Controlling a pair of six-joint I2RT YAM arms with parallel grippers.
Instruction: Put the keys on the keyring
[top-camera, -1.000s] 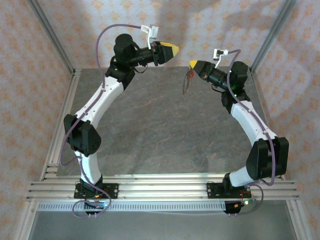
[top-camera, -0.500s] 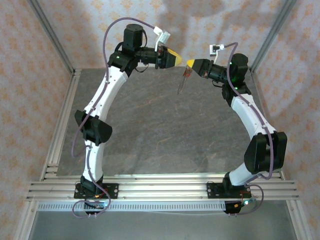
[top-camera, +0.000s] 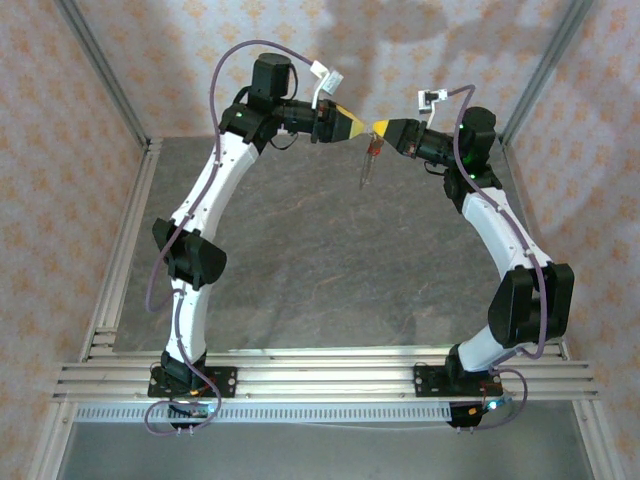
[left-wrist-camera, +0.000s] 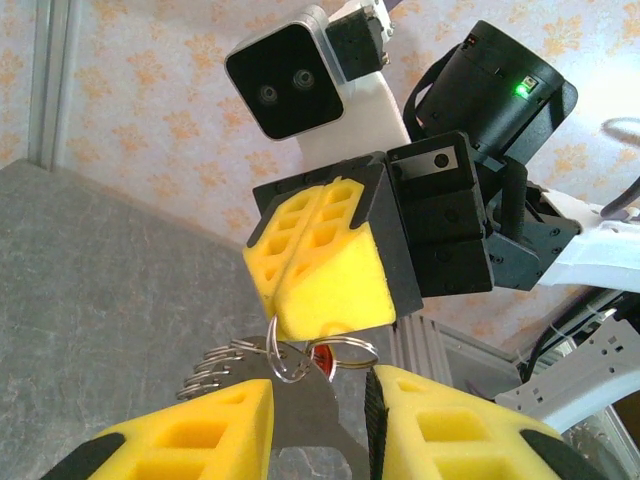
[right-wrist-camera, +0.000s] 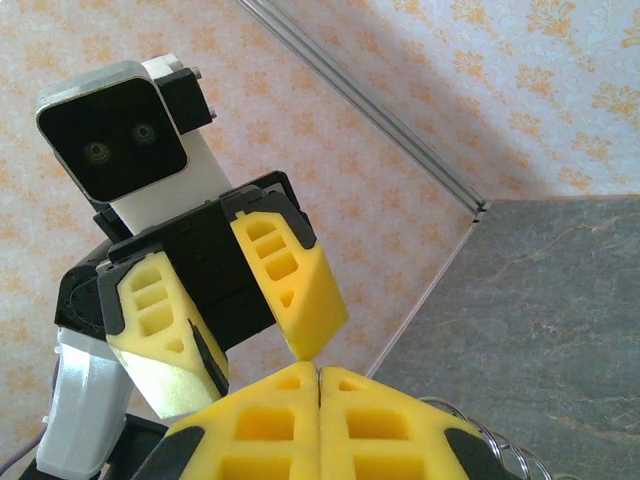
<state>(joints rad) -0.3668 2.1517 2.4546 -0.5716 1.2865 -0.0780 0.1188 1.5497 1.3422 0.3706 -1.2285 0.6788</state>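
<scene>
Since the right gripper (left-wrist-camera: 283, 305) has its jaws clenched on the keyring (left-wrist-camera: 352, 341), dangling high above the counter (top-camera: 300, 250), the left gripper (left-wrist-camera: 320, 405), jaws released, should probably pinch the red-headed key (left-wrist-camera: 322, 358) squarely, without twisting the ring.

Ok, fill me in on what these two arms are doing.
The right gripper is shut on the keyring, held up above the table, with the red-headed key dangling among its rings. The left gripper is open, facing it tip to tip, jaws either side of the hanging bunch. The key is threaded on.
</scene>
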